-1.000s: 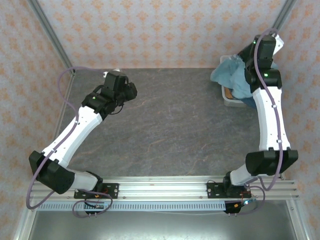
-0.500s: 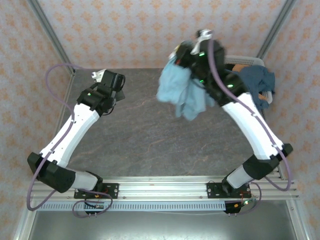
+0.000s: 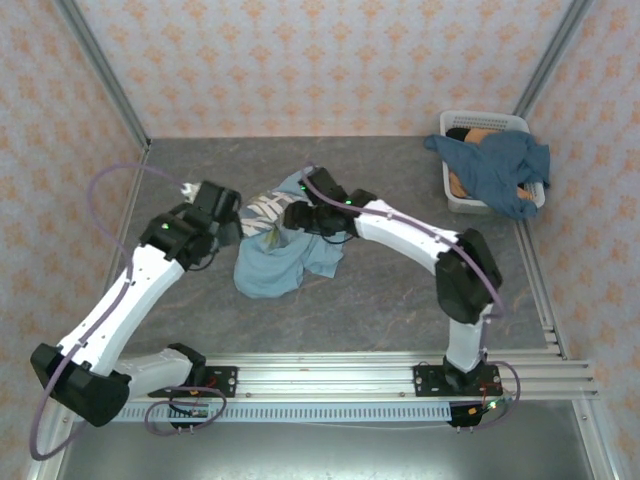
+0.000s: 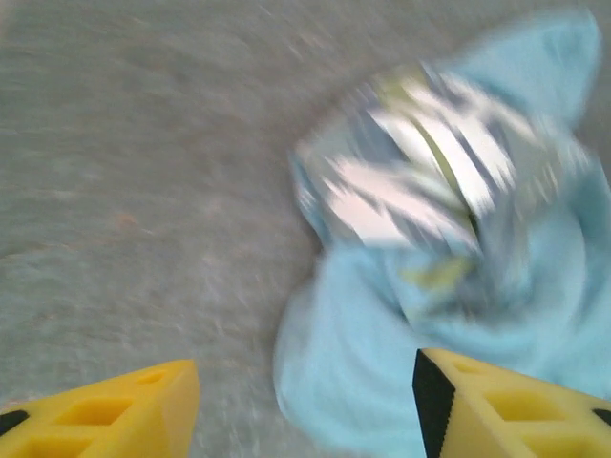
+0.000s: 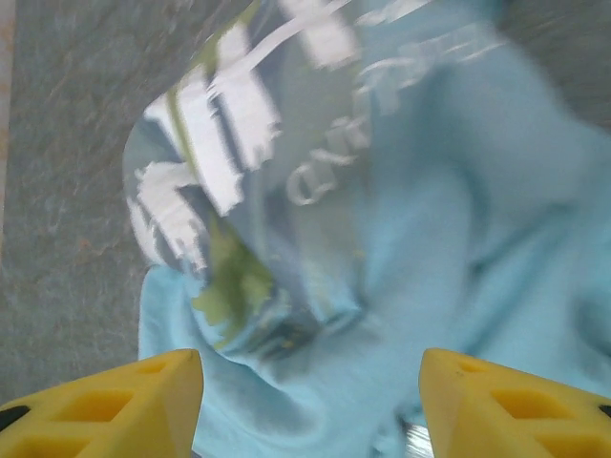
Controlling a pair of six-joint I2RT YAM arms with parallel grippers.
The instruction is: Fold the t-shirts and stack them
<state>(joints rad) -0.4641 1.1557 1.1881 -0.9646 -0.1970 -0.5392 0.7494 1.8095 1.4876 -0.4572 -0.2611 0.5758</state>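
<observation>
t-shirt [image 5: 430, 258] lettering [image 5: 229, 143] blurred, none readable

One t-shirt [image 3: 272, 262] is light sky-blue with white lettering and olive-green touches. The other t-shirt [image 3: 495, 170] is dusty blue, the basket [image 3: 487, 119] white, the table [image 3: 400, 295] mottled grey.

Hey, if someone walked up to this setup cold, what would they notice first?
A crumpled sky-blue t-shirt with white lettering lies in the middle of the table, with the left fingers and right fingers spread open above the cloth. At the far right corner a darker blue t-shirt drapes over a white basket.
</observation>
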